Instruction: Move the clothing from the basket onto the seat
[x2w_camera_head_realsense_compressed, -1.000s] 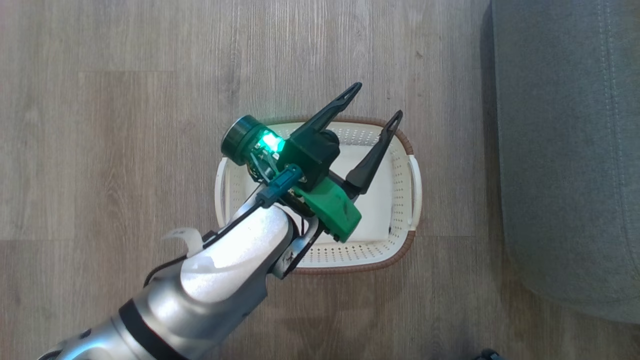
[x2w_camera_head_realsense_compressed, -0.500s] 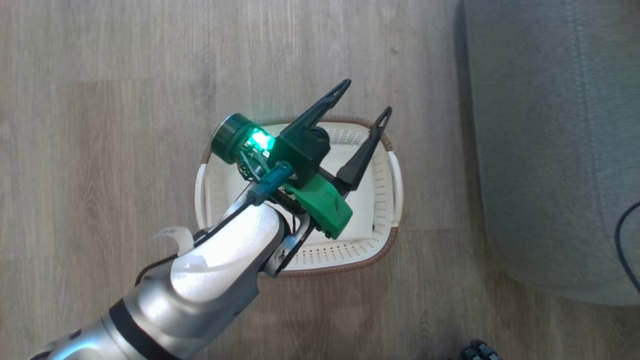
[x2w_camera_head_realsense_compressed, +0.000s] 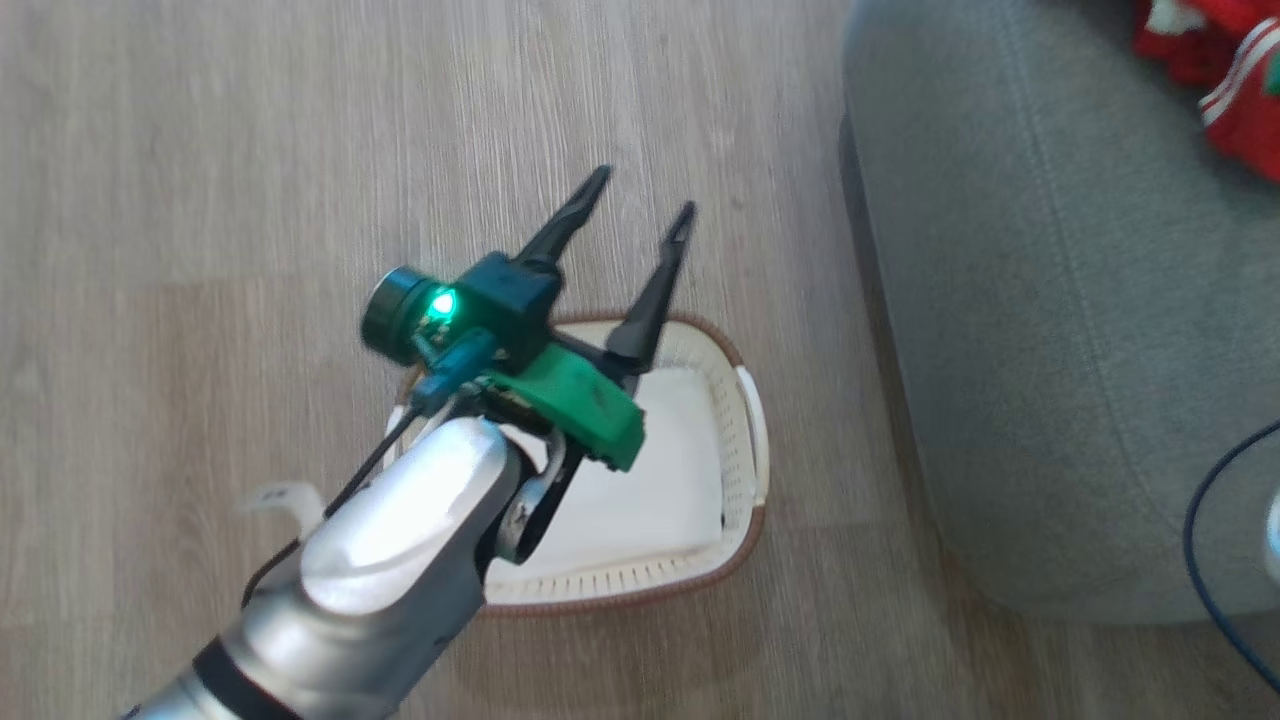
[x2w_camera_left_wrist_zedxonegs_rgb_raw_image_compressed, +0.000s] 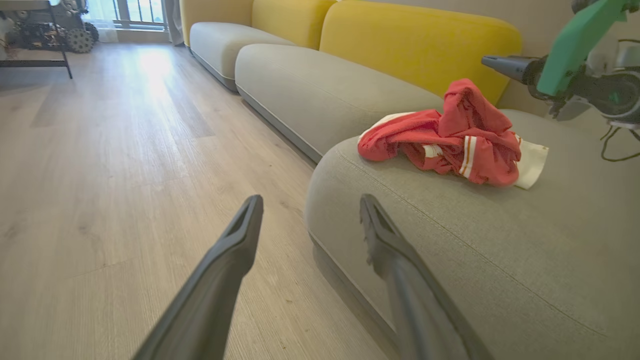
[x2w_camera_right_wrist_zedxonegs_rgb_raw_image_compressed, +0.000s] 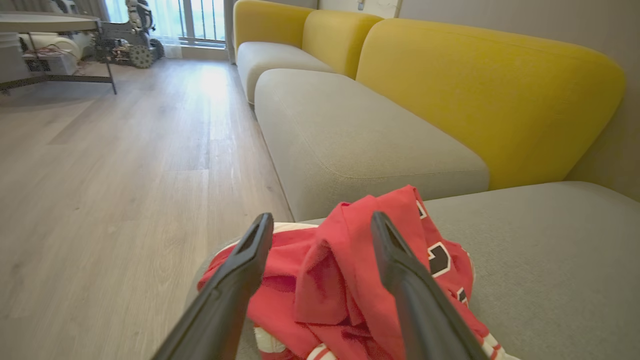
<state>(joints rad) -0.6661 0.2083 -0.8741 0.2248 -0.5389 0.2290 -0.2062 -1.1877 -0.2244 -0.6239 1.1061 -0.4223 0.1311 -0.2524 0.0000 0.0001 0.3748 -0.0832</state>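
The seat (x2w_camera_head_realsense_compressed: 1050, 350) takes the head view from 1 to 4 o'clock. The basket (x2w_camera_head_realsense_compressed: 745, 440) stands on the floor (x2w_camera_head_realsense_compressed: 200, 200) just beside it, toward 6 o'clock, and what shows of its bottom is bare (the left forearm (x2w_camera_head_realsense_compressed: 400, 540) hides part). The clothing (x2w_camera_head_realsense_compressed: 1225, 90) lies heaped on the seat at 1 o'clock. The step looks like letting go, so the right gripper (x2w_camera_right_wrist_zedxonegs_rgb_raw_image_compressed: 320, 220) should lift straight off; otherwise a fold could snag a finger and slide over the rounded edge. Its jaws stand wide apart over the red heap, gripping nothing. The left gripper (x2w_camera_head_realsense_compressed: 640, 195) hangs above the basket, fingers spread and empty, pointing to 1 o'clock.
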